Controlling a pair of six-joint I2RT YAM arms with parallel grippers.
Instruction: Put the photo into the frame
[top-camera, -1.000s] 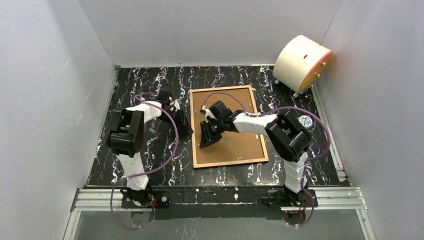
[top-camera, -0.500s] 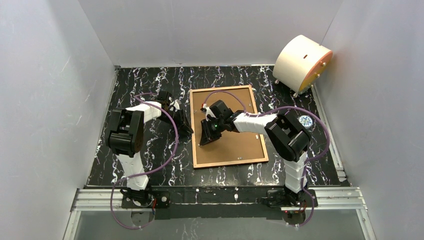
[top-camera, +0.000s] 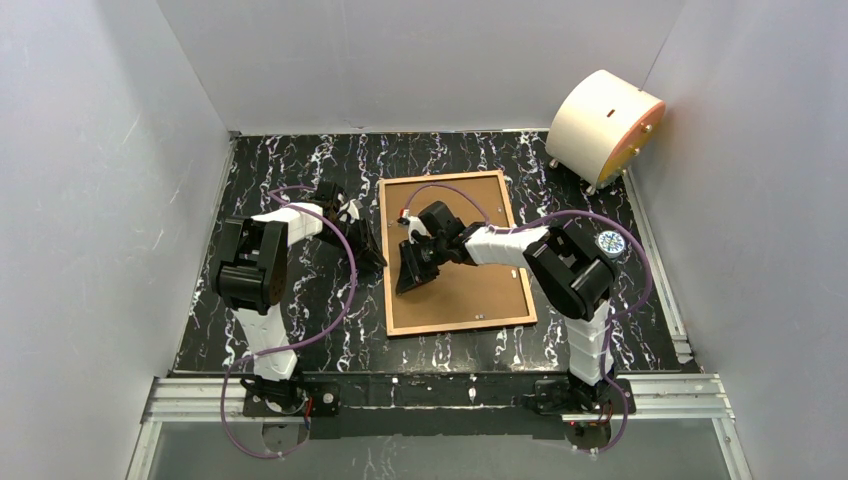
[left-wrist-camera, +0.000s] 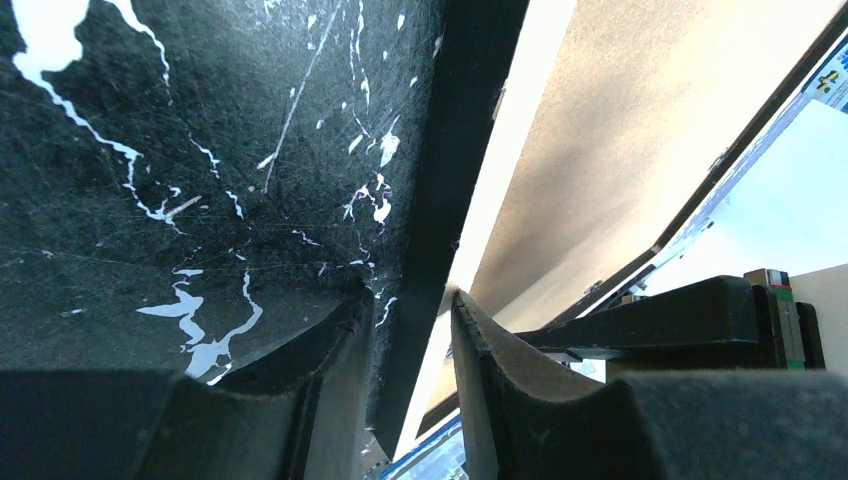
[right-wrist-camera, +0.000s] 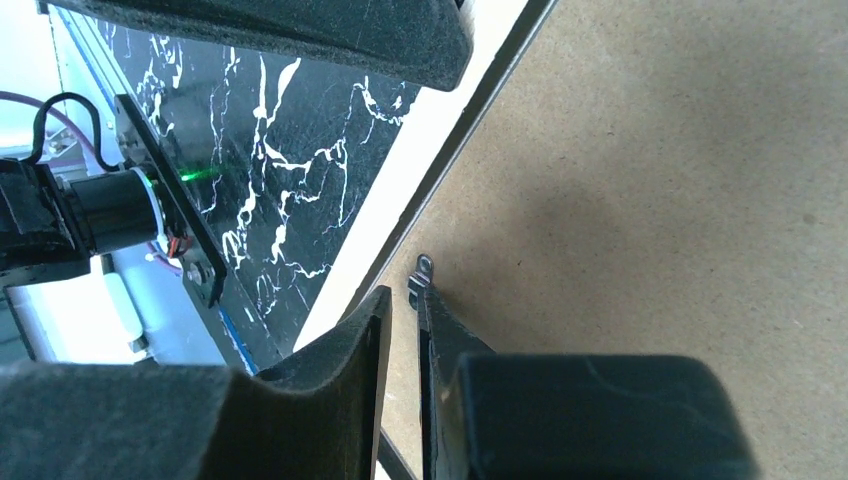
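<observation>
**Black marbled bench (top-camera: 300, 170): frame lying back-up, both arms working its left side**

At centre of the bench the frame (top-camera: 462, 325) is lying flat, its brown backing board (top-camera: 480, 290) facing up inside the light wood rim. At the frame's left edge the left gripper (top-camera: 378, 258) is sitting low, its fingers (left-wrist-camera: 500, 370) part open at the light wood rim. Over the board's left portion the right gripper (top-camera: 405, 285) is hovering, fingers (right-wrist-camera: 340, 350) drawn together to a thin slit, with a small metal tab (right-wrist-camera: 422, 272) lying just at their tips. A cream drum (top-camera: 603, 125) is standing at the far right corner
</observation>
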